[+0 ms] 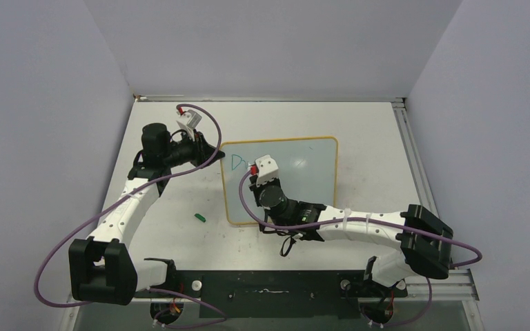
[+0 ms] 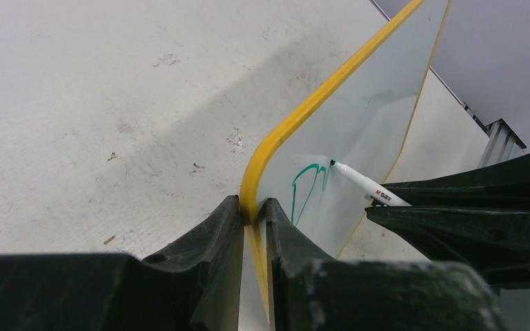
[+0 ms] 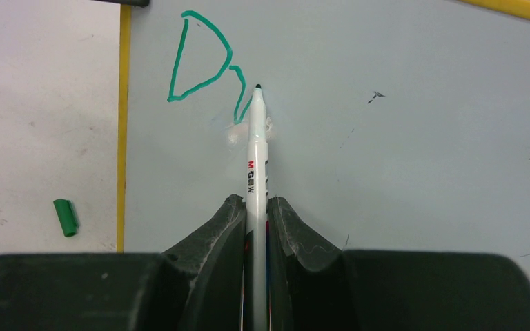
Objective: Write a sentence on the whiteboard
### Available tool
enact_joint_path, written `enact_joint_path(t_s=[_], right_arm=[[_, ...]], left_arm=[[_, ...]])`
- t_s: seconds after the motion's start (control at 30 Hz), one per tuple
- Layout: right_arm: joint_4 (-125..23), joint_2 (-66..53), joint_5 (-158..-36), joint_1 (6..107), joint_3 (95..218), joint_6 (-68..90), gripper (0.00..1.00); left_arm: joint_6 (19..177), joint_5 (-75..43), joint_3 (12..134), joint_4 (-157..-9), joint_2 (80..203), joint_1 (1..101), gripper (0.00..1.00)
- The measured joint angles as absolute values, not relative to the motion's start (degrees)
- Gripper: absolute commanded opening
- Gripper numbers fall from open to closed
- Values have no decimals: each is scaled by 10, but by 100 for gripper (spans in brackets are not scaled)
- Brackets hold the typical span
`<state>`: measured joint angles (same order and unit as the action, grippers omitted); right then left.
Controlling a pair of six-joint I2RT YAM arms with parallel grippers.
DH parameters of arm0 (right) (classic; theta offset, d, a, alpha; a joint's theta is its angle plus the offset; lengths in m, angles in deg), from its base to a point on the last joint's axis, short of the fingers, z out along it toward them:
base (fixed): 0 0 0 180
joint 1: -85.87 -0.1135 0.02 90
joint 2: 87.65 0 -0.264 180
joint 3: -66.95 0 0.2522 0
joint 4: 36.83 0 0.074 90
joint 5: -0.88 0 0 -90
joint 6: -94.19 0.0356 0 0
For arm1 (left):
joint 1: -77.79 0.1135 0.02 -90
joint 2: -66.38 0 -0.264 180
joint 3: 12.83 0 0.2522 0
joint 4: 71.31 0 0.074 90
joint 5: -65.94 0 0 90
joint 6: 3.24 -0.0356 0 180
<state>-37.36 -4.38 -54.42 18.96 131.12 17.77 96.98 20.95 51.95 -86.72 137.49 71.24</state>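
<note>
1. Handwritten text: the sentence (image 3: 203, 62) stands in green strokes on the whiteboard (image 3: 386, 172), close to the whiteboard's far-left corner and just inside its yellow frame. Legible so far: a capital "D", then a smaller zigzag stroke that may be an "r".
2. Printed brand: the white barrel of the marker (image 3: 257, 138), lying over the whiteboard's face just beside the "D", carries a lengthwise label. It reads a red "M", then a dark "G" and two further characters too small to read.
3. In the top external view the "D" and the smaller zigzag stroke show, faintly, at the same whiteboard corner.
</note>
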Motion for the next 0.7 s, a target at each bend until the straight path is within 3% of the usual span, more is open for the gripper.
enact_joint_path(t_s=[0.7], right_arm=[[-379, -44, -541, 198, 1315, 185, 5]], left_arm=[[970, 209, 520, -867, 1375, 712, 0]])
